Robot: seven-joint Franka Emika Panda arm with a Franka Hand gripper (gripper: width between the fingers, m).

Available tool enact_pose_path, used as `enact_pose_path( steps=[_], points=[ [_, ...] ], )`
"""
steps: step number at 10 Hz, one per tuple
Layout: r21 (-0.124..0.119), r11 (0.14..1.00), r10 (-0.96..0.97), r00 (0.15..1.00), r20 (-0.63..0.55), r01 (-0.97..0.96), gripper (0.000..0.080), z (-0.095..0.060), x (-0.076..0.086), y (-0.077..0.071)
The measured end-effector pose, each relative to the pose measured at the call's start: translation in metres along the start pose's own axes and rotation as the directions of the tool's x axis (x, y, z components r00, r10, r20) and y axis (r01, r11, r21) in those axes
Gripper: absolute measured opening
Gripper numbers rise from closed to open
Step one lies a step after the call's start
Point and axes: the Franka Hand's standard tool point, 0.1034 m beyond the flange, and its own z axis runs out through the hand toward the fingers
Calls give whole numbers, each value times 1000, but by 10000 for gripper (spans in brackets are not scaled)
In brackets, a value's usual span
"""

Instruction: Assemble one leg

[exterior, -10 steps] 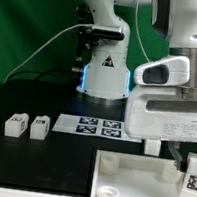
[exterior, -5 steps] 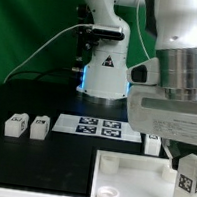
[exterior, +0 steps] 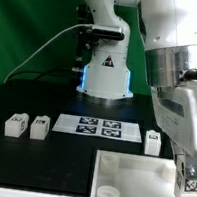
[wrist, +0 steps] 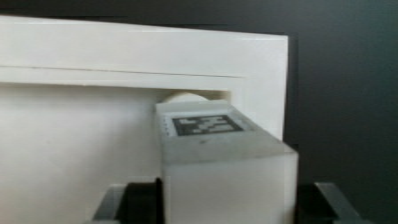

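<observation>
okay, sweeping across toward my hand: furthest from it, the first spare leg (exterior: pixel 15 124) and the second spare leg (exterior: pixel 39 126) stand side by side on the black table (exterior: pixel 69 151), untouched. closer in, the marker board (exterior: pixel 98 127) lies flat. closer again, just beyond my hand, the third spare leg (exterior: pixel 152 142) waits loose. and here's my gripper (exterior: pixel 190 167), with the fingers (wrist: pixel 128 205) clamped on either side of the leg (wrist: pixel 214 150), its tagged face turned to the wrist camera.

progress, as i read it: the pick-up is done and the leg is carried over, down at the near corner of the white tray-like top (exterior: pixel 127 171). from the wrist, the leg's far end sits right at that corner. touching or a hair apart, i can't tell, and i wouldn't call it seated. left to do: press or turn it home, then let go.

writing: nothing readable. the leg's tag (wrist: pixel 201 125) is a black-and-white square pattern, no letters. the board carries four like it. there's a triangle sticker (exterior: pixel 107 60) on the arm's base, but no brand i can make out
</observation>
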Motion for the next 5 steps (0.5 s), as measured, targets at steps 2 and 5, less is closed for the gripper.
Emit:
enact_pose_path(
  steps=[2, 5],
  points=[
    [-3, 998, -58, 998, 0, 58, 541, 1, -1, 0],
    [-74, 832, -550, 835, 25, 550, 643, -2, -23, 1]
  ],
)
